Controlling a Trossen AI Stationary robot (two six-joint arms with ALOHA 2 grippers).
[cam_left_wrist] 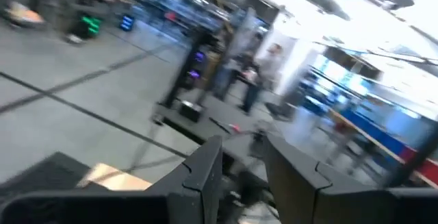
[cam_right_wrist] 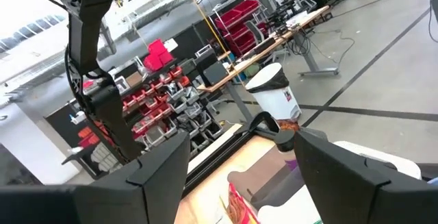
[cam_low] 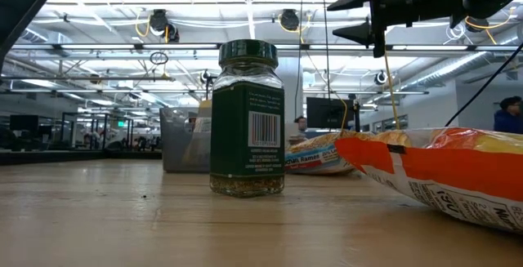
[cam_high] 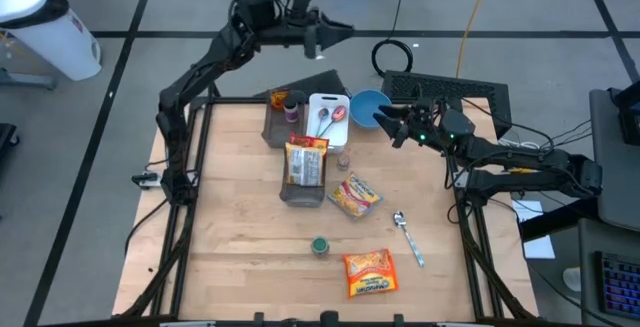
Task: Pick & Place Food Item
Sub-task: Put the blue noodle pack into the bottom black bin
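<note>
A noodle packet lies on top of a grey bin at mid-table. A second packet lies flat to its right, and an orange packet lies near the front edge. My left gripper is raised high beyond the table's far edge and points level toward the right. Its fingers are a little apart with nothing between them. My right gripper hangs open over the blue bowl at the far right, holding nothing. In the low view my right gripper is well above the table.
A green-lidded spice jar stands near the front middle. A spoon lies to its right. At the far side are a white tray with utensils and a clear container. Bare wood lies at the left.
</note>
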